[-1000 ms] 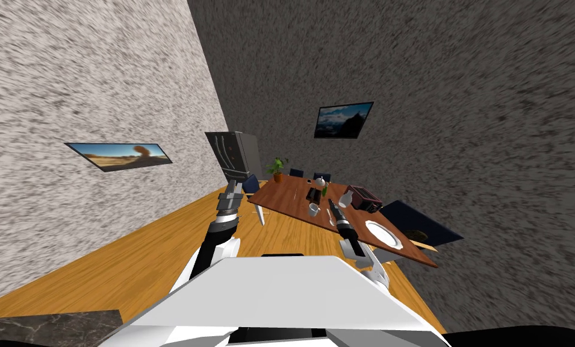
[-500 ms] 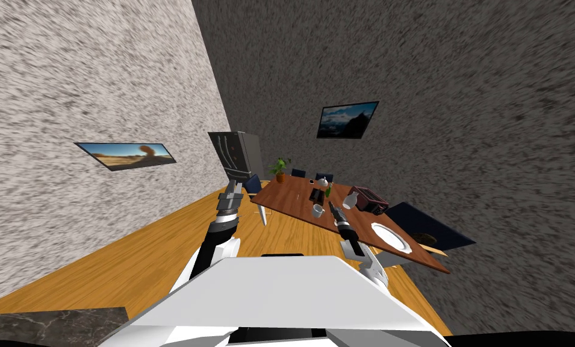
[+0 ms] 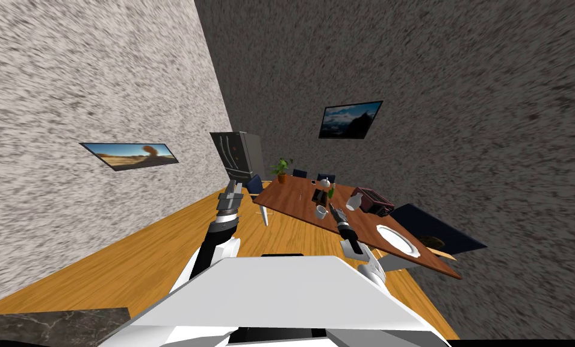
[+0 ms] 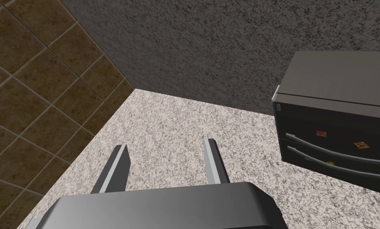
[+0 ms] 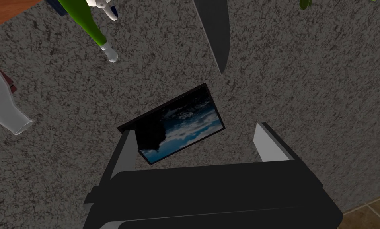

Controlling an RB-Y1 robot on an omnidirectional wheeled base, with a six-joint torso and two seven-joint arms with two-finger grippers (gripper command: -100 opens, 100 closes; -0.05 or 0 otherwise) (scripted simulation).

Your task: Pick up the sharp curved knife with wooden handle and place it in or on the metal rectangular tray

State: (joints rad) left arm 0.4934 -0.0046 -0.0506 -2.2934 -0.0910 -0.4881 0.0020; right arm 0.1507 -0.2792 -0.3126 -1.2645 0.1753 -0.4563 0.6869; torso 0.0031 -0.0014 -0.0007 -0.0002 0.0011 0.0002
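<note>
Brown desk (image 3: 292, 196) off to the right: open right gripper (image 5: 195, 129) faces what looks like the knife (image 5: 215, 35), dark blade dead ahead, tip toward it; left gripper (image 4: 165, 144), open too, sits farther.

head steeply down, both wrists facing walls (image 4: 225, 39)

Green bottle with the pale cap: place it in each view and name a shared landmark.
Head view: the green bottle on the brown wooden table, just beyond the right gripper.
Right wrist view: the bottle beyond that gripper's open fingers, near the white vase.
Left wrist view: aimed at the dark grey refrigerator.
Shared landmark: the white vase, near the bottle in both.
</note>
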